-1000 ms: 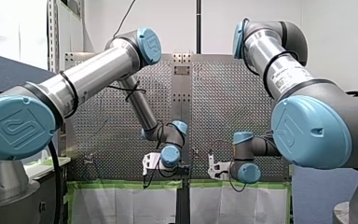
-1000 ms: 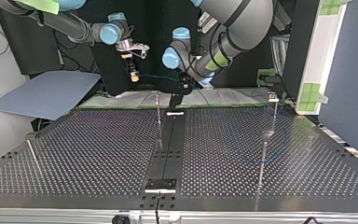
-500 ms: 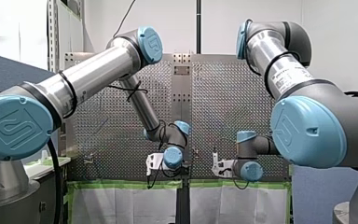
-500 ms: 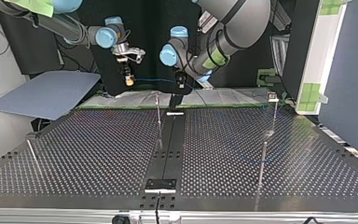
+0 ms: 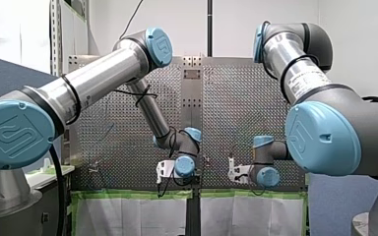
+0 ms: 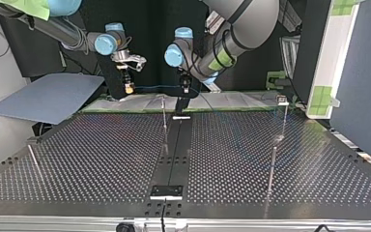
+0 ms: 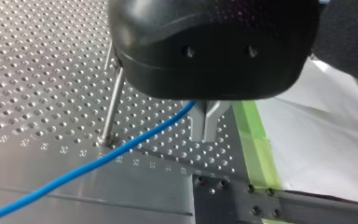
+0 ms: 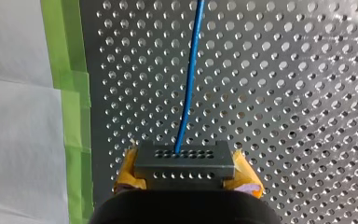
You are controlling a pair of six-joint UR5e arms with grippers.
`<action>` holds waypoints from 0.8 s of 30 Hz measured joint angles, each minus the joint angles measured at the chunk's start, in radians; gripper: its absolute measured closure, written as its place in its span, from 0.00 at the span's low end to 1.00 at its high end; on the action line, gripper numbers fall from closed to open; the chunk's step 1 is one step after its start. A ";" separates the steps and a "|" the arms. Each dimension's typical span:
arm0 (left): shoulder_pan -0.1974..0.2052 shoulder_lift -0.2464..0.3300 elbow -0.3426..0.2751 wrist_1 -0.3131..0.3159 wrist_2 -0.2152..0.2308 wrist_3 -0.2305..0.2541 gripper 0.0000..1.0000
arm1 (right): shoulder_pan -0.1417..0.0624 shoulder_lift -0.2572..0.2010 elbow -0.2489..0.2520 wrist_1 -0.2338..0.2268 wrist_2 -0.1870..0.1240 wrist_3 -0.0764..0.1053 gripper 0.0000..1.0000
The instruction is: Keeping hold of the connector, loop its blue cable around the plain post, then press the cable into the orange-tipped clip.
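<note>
Perforated table (image 6: 92, 154): both grippers sit high over its taped edge. The open hole-field spreads out ahead of both sets of fingers.

My left arm (image 5: 103, 78) and my right arm (image 5: 295, 73) come in from opposite sides. Their wrists are near each other but apart, with free air between them.

White sheet (image 7: 326, 140) lies beyond the green tape (image 7: 256, 144). The tape line runs just beside the left fingers. In the right wrist view the same tape is off to one side of the right fingers, with bare plate on the other side and ahead.

Plain post (image 7: 112, 105) stands upright, near the left fingers on the side away from the tape and not touching them. Three more posts (image 6: 272, 169) stand well off from both grippers.

Left gripper (image 7: 205, 126): metal fingers nearly together, only a thin slit showing, with the blue cable (image 7: 88, 168) pinched up near their roots. From there the cable runs past the post's foot; can't tell if it touches.

Right gripper (image 8: 186, 173): yellow pads (image 8: 127, 170) are clamped on both ends of the connector (image 8: 185, 158). The cable leaves its face and runs straight ahead of the fingers over the holes. In the top view it spans gripper to gripper in a nearly straight line above the table edge.
</note>
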 joint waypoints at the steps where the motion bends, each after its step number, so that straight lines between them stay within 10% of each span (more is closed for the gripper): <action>1: 0.001 0.000 0.001 0.002 0.004 0.002 1.00 | -0.002 0.000 -0.002 0.002 0.000 0.000 1.00; 24: 0.003 -0.002 0.025 0.003 0.083 0.024 1.00 | -0.041 0.000 -0.015 0.009 0.000 0.002 1.00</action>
